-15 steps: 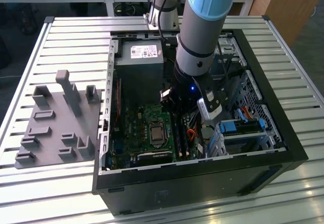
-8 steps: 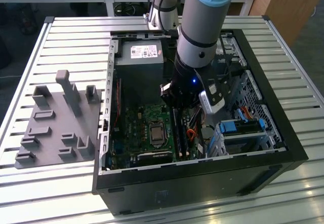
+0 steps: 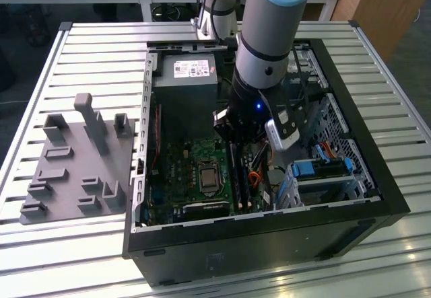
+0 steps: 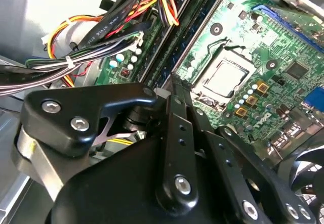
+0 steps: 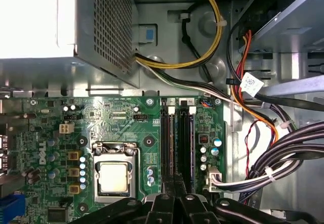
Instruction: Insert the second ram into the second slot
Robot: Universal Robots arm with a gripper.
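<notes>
Two long memory slots [image 5: 176,138] lie side by side to one side of the processor socket [image 5: 112,177]. Each seems to hold a dark stick, one [image 5: 168,138] and another [image 5: 185,138]. Which of them is the second ram I cannot tell. My gripper [image 5: 174,186] is shut, its black fingertips together over one end of the slots with nothing visible between them. In the second wrist view the gripper [image 4: 172,90] points down at the same slots [image 4: 167,64]. In the exterior view the gripper [image 3: 244,140] reaches into the open case just above the slots [image 3: 239,177].
The open black case [image 3: 269,237] lies on a slatted table. Bundled cables [image 5: 273,153] run close beside the slots. The power supply [image 3: 185,76] is at the back, light-blue drive brackets [image 3: 320,169] on the exterior view's right, a grey fixture [image 3: 77,157] on its left.
</notes>
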